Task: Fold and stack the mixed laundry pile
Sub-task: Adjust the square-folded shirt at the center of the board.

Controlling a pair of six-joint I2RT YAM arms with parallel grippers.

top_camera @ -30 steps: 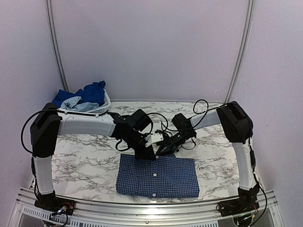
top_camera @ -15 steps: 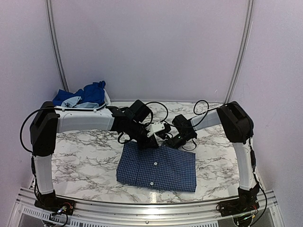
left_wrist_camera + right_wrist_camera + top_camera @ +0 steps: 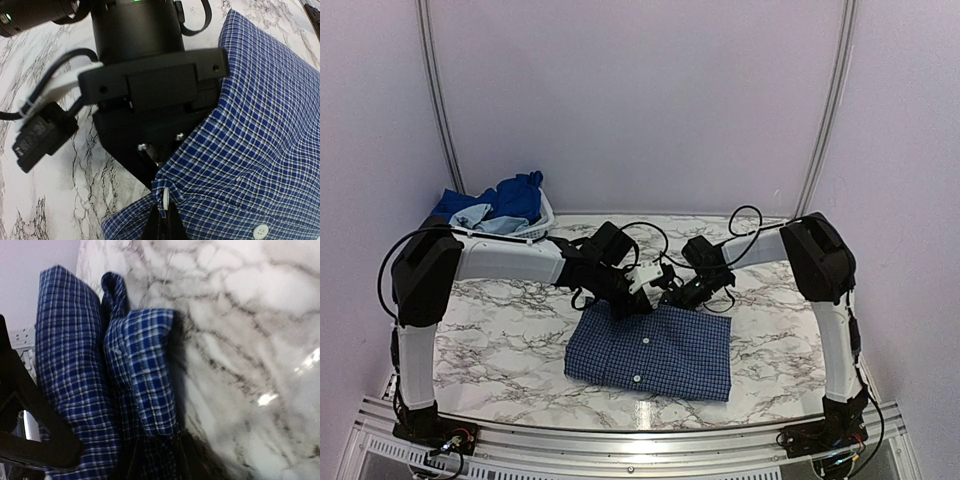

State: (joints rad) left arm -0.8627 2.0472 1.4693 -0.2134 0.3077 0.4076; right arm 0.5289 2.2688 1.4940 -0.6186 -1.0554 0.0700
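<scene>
On marble table, left gripper pinches navy checked shirt; cannot tell if right gripper grips.

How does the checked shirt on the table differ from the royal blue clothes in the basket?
The navy checked shirt lies folded on the marble table; the royal blue clothes sit crumpled in the white basket. The shirt has small checks and white buttons; the blue clothes look plain. The left pincer and right pincer are at the shirt's far edge; neither is near the basket. Both are blue garments.
</scene>
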